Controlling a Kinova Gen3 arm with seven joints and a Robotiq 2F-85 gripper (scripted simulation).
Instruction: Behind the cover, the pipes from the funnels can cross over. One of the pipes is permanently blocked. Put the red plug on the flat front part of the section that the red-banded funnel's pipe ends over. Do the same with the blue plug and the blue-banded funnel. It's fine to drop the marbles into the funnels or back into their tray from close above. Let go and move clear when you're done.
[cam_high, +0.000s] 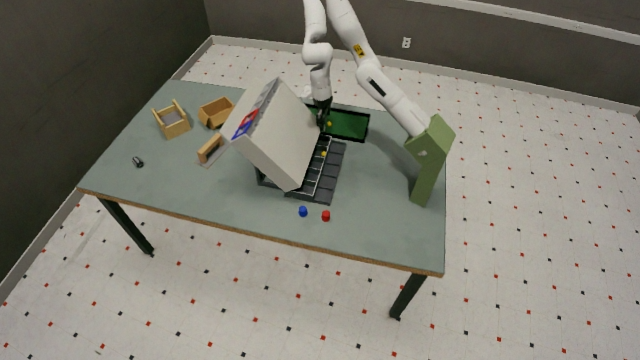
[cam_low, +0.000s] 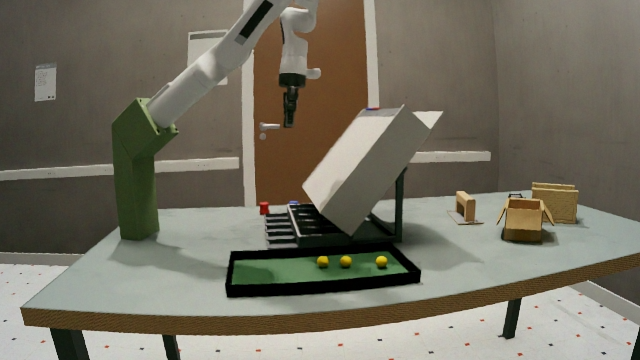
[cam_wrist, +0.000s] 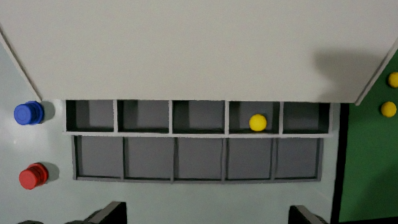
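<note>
Spread fully open, the claw (cam_high: 321, 122) (cam_low: 288, 125) (cam_wrist: 207, 215) holds nothing above the bench (cam_high: 200, 185) (cam_low: 190, 300) (cam_wrist: 200, 205). The slanted cover (cam_high: 285, 135) (cam_low: 365, 165) (cam_wrist: 200, 50) overhangs five compartments, one yellow marble (cam_high: 324, 154) (cam_wrist: 257, 122) lying second from the green tray (cam_high: 350, 125) (cam_low: 280, 290) (cam_wrist: 370, 165). The blue plug (cam_high: 303, 211) (cam_low: 294, 203) (cam_wrist: 29, 113) and red plug (cam_high: 326, 216) (cam_low: 264, 208) (cam_wrist: 33, 176) stand apart beside the opposite end.

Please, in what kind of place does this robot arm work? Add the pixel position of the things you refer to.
Probably a plain test room or lab: a long table (cam_high: 200, 190) (cam_low: 165, 300), a brown door (cam_low: 330, 125) and a wall outlet (cam_high: 406, 42).

Wooden crate (cam_high: 176, 131) near cardboard box (cam_high: 218, 114) (cam_low: 523, 230).
</note>
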